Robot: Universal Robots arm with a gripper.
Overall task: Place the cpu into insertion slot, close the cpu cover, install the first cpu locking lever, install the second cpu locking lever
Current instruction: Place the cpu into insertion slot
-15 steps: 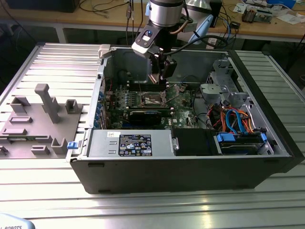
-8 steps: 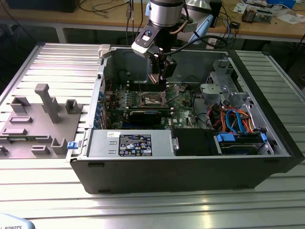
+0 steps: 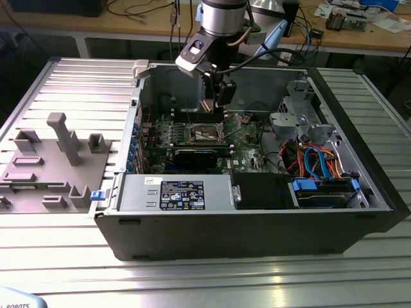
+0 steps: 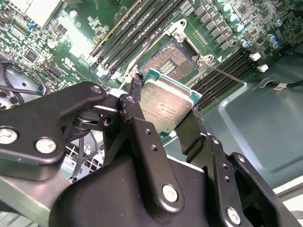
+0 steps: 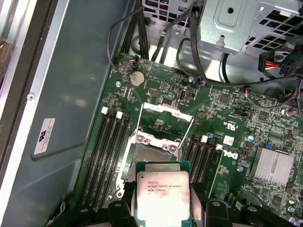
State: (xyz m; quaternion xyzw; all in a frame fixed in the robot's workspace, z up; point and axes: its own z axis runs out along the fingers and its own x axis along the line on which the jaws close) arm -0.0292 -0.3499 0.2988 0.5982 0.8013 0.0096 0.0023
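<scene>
Two opposite edges of the cpu are pinched in the gripper, which holds it just above the insertion slot, offset toward one side and not yet seated. On the slot's far side from the chip, the cpu cover stands open (so the recess is free). Doing this step well, I judge, means squaring the chip over the slot, keeping it level, and lowering it straight without sliding across the contacts.

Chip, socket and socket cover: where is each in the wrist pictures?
chip (image 5: 162,196), first wrist view, middle of its metal top.
socket (image 4: 171,60), second wrist view, dark contact field inside the rim.
cover (image 5: 165,110), first wrist view, bar of the open frame opposite its hinge.
</scene>
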